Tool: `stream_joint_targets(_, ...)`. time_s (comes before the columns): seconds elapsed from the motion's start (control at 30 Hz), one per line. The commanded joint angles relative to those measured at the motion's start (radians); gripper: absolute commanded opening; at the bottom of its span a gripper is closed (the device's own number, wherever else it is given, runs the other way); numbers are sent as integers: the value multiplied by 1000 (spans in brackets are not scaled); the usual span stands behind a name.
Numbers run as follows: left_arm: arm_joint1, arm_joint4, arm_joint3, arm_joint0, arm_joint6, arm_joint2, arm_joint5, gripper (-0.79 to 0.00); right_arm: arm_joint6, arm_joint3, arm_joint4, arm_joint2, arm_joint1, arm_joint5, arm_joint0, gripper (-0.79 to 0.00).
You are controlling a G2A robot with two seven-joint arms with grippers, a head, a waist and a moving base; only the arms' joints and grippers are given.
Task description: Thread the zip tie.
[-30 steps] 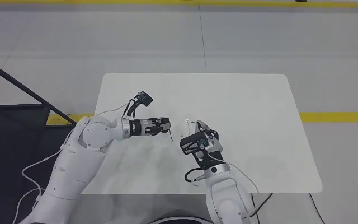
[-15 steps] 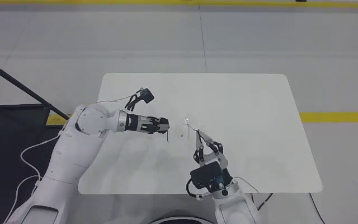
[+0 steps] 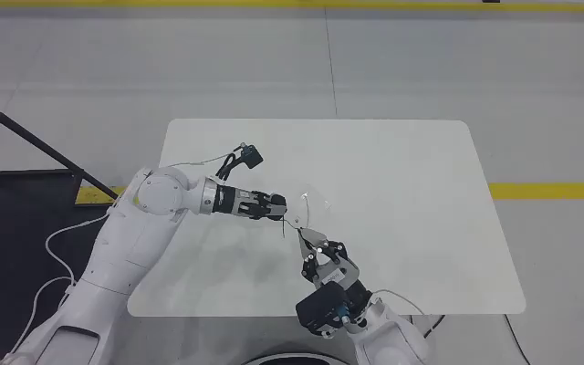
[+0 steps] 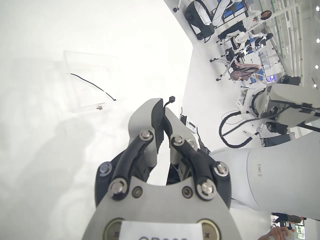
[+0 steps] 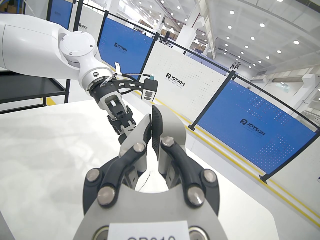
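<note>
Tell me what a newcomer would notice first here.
The two grippers sit almost tip to tip above the table. The left gripper is shut on a black zip tie, whose head pokes past its fingertips. The right gripper is also shut. Just beyond them is a clear tray with a second tie lying on it.

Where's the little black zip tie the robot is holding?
In the left wrist view, the zip tie is pinched in the left hand, its square head poking out past the hand, above the white table near the clear tray.
</note>
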Motion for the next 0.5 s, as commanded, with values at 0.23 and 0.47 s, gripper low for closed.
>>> stream_joint_targets(0.23,-5,-83,-5,2,9,32,18,-785,67,25,-87,-48,3,178,20,-785)
stream_joint_targets(0.47,-15,-134,43,-27,-4,72,19,-785,81,39,-127,-84,9,268,16,-785)
